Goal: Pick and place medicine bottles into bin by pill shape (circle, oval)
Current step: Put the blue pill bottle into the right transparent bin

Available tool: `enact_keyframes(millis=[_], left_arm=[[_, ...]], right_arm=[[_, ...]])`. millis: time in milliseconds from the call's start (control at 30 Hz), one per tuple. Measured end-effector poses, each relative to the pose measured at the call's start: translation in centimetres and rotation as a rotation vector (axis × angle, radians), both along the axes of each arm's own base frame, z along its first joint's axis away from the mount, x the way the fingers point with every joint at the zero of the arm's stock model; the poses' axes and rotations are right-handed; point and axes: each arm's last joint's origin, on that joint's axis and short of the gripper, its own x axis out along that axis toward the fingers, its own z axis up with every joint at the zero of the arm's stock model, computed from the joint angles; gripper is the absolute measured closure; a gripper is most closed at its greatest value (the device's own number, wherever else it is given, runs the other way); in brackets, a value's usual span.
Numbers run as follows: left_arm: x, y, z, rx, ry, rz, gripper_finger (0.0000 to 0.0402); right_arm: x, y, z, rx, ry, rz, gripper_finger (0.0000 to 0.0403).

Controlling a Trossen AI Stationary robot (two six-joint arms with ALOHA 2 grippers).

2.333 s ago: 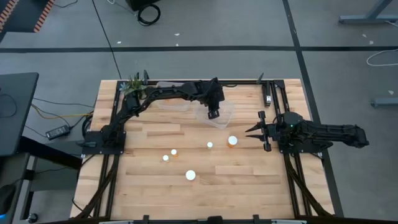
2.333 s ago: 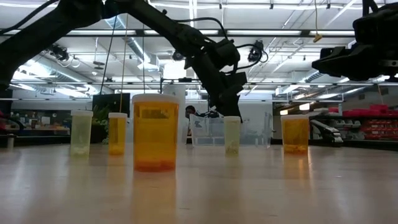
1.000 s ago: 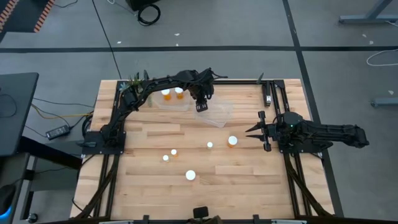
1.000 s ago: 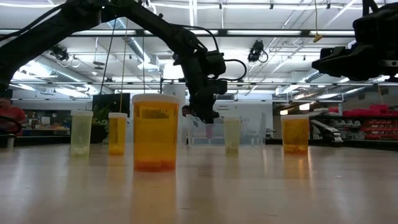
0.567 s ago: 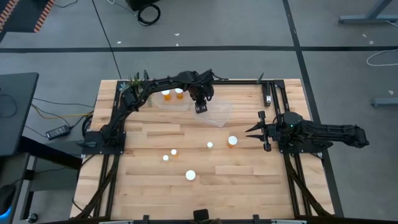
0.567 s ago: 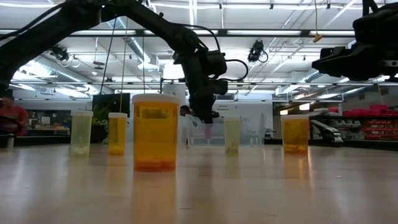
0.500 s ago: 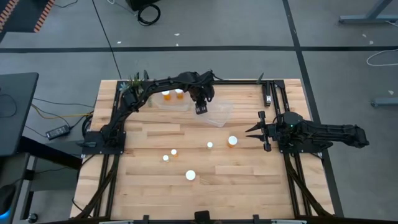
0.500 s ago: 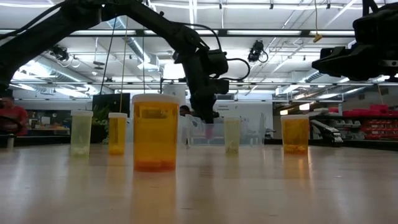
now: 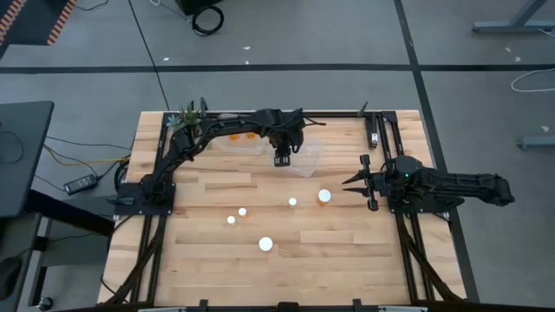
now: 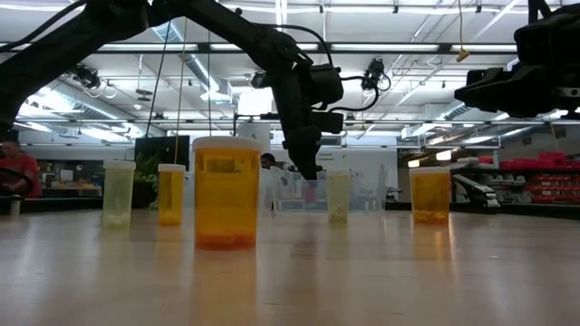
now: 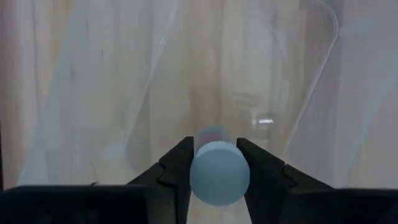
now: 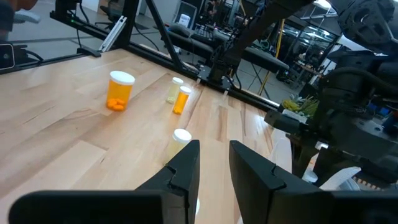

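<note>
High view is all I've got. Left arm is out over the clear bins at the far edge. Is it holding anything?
Observer: Yes. The left wrist view shows the left gripper with its fingers shut on a small bottle with a white cap.
Operator: Is it over a bin?
Observer: That same view looks past the bottle into a clear bin directly beneath it.
Operator: Bottle touching the table?
Observer: No. In the low view it hangs from the fingers, off the table.
Operator: Right arm?
Observer: The right wrist view shows the right gripper with its fingers apart and nothing between them.
</note>
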Motion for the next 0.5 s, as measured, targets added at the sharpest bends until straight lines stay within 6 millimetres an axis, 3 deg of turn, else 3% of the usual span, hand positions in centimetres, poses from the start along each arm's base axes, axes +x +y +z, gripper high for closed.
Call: enact_keyframes(millis=[167, 500], left_arm=[[-0.1, -0.5, -0.4, -0.018, 0.045, -0.011, 0.0262], [-0.1, -1.0, -0.5, -0.019, 0.058, -0.032, 0.0277]], right_arm=[[0.0, 0.0, 0.0, 0.0, 0.0, 0.0, 0.031], [0.0, 0.0, 0.0, 0.0, 0.0, 0.0, 0.031]])
